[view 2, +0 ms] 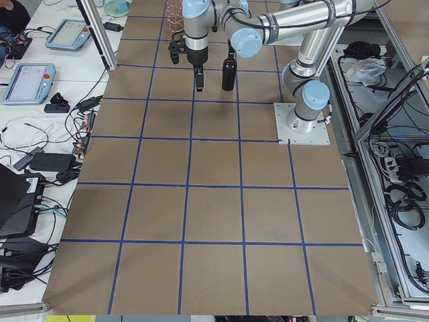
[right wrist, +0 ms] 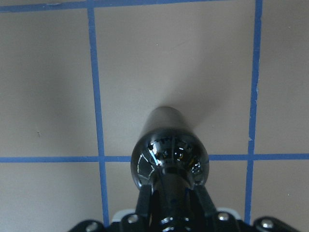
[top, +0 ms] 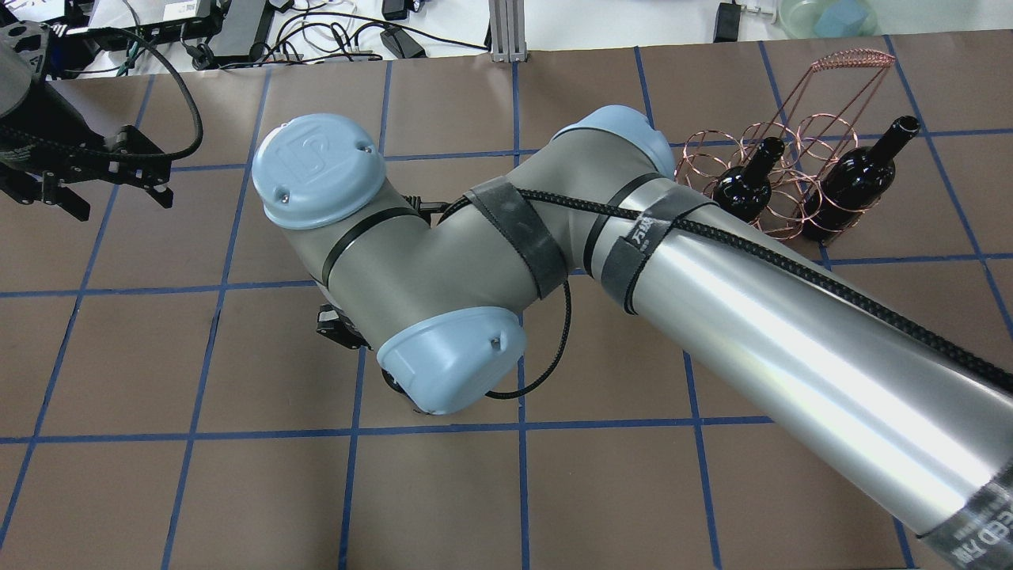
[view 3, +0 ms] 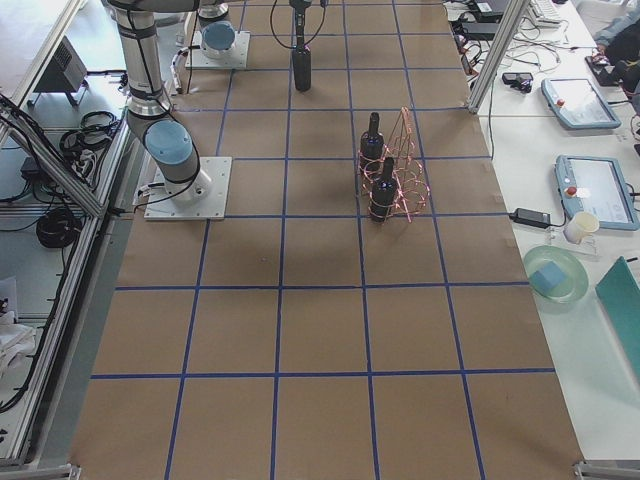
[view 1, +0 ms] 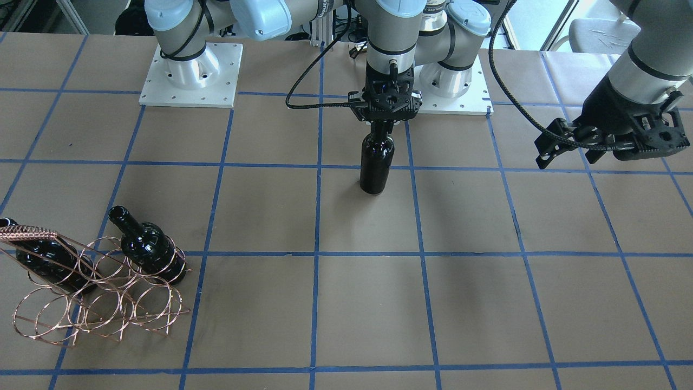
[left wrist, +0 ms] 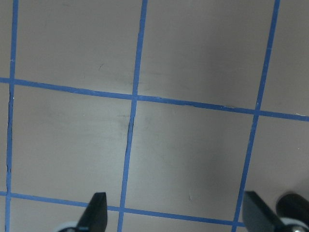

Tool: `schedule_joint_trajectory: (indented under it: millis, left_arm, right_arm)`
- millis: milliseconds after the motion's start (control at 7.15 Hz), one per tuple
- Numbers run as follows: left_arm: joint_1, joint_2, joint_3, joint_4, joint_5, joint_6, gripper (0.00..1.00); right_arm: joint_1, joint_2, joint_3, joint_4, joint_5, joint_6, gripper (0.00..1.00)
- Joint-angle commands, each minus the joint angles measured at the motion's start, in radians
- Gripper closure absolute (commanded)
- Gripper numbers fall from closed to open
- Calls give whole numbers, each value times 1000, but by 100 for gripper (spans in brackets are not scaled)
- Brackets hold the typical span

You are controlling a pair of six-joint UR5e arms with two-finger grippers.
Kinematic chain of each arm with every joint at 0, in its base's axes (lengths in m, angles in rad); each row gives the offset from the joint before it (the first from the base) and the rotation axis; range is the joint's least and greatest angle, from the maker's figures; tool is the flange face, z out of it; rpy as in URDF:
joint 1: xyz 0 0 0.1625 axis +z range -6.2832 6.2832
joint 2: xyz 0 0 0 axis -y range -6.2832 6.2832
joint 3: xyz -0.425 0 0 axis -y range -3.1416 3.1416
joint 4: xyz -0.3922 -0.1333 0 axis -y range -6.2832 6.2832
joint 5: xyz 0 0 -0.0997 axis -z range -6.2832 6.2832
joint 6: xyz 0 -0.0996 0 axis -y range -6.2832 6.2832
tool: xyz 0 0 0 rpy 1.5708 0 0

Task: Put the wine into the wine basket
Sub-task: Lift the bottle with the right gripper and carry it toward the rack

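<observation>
My right gripper (view 1: 382, 127) is shut on the neck of a near-black wine bottle (view 1: 375, 162) that stands upright, its base on or just above the table. The right wrist view shows the fingers (right wrist: 145, 203) clamped on the neck above the bottle's shoulder (right wrist: 169, 152). In the overhead view my right arm hides this gripper and bottle. The copper wire wine basket (view 1: 97, 292) stands in the table's right half and holds two more bottles (view 1: 149, 249) (view 1: 43, 260), necks up at a slant. My left gripper (view 1: 568, 157) is open and empty, far from the basket.
The basket (top: 791, 134) and its two bottles (top: 744, 186) (top: 855, 186) show at the overhead view's upper right. The arm bases (view 1: 189, 76) stand at the table's robot side. Cables and gear (top: 316, 32) lie beyond the far edge.
</observation>
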Motion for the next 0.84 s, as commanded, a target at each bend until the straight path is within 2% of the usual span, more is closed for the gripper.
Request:
schedule_joint_trajectory:
  millis: [0, 140, 419, 699]
  left_arm:
    - [-2, -4, -2, -5, -2, 0, 0]
    - [-2, 1, -3, -6, 1, 2, 0]
    - [-33, 6, -3, -5, -8, -12, 0]
    - [-115, 28, -3, -5, -8, -18, 0]
  right_arm:
    - [-32, -52, -8, 8, -13, -5, 100]
    - [-74, -108, -8, 58, -19, -19, 100]
    - [-246, -267, -6, 271, -23, -161, 100]
    - [-465, -389, -11, 416, -58, -443, 100]
